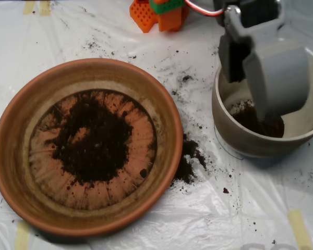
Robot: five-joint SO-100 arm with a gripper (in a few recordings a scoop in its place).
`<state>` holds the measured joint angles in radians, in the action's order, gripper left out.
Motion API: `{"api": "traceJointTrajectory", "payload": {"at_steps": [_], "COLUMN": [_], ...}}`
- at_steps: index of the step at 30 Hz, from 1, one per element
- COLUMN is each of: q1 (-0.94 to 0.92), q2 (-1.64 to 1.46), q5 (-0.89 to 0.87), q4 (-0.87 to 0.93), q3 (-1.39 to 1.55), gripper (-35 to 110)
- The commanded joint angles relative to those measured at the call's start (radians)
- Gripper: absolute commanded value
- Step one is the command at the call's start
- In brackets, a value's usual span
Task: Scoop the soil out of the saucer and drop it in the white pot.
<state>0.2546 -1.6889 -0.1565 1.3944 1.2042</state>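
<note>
Scoop (275,78) over white pot (235,136); soil (258,122) beneath fingers.

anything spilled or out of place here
Yes. A clump of soil lies on the white sheet against the saucer's right rim, and loose grains are scattered between the saucer and the white pot.

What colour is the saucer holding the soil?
Terracotta orange, clearest in the overhead view: the saucer under dark soil.
</note>
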Motion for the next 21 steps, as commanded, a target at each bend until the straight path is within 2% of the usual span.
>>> {"api": "traceJointTrajectory", "payload": {"at_steps": [1,11,21], "q1": [-0.098,-0.465,-0.614], "q2": [-0.074,-0.08,-0.074], "q5": [-0.049,-0.106,-0.043], "q4": [-0.012,-0.129,-0.272], "q3": [-0.061,0.241,0.603], "gripper": [36,40,47]}}
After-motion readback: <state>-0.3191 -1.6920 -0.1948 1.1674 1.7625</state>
